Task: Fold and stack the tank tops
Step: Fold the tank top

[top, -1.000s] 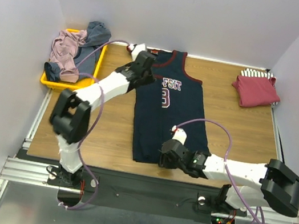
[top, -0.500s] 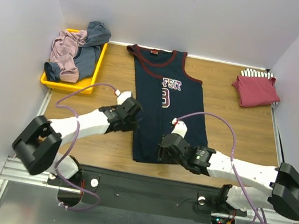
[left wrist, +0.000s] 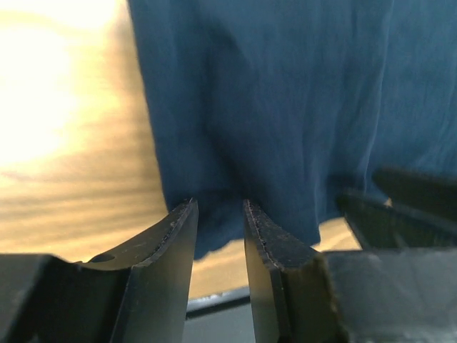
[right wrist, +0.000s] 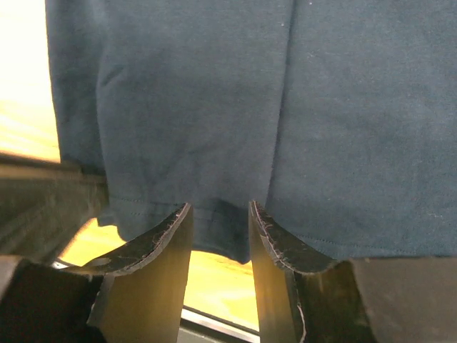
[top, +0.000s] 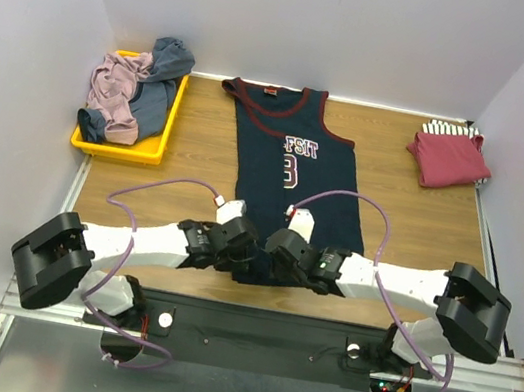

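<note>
The navy jersey (top: 291,176) with maroon trim and a white number lies flat in the middle of the table, collar at the far side. My left gripper (top: 240,250) and right gripper (top: 281,250) sit side by side at its near hem. In the left wrist view the jersey (left wrist: 271,107) fills the top and my left gripper (left wrist: 218,214) is open, with the hem just past its tips. In the right wrist view my right gripper (right wrist: 218,214) is open at the hem of the jersey (right wrist: 285,107). A dark red top (top: 448,158) lies folded on a striped one (top: 446,130) at the back right.
A yellow tray (top: 123,146) at the back left holds a mauve top (top: 112,94) and a grey-blue top (top: 169,63). The table's near edge and a metal rail (top: 251,316) run just in front of both grippers. White walls close in on three sides.
My left arm swung from the jersey's collar at the back to the near hem. My right gripper barely moved, so the two grippers now sit close together.
</note>
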{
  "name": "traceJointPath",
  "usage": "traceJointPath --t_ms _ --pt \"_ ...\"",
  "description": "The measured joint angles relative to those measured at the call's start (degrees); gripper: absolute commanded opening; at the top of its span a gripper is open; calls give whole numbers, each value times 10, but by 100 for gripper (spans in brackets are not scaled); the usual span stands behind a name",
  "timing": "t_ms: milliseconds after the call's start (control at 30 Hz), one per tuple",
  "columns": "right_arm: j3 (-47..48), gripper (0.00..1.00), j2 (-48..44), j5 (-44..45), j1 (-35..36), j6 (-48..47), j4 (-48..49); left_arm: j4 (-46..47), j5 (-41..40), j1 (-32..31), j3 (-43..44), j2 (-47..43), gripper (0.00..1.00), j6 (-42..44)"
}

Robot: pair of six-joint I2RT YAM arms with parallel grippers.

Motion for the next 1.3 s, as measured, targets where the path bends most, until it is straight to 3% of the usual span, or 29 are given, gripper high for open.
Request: traceJointPath --t_ms 267,667,1000,1300 --pt "0 41 5 4 -3 0 0 -8 -2 -32 -7 0 41 -27" --pt "-22 36 26 3 -5 2 6 -45 -43 -55 9 41 1 -60" --pt "-32 35 27 3 -5 5 28 -81 -62 -56 7 28 0 -108" --pt "-40 34 27 -1 -5 7 51 -119 -55 -42 -14 -55 0 -168"
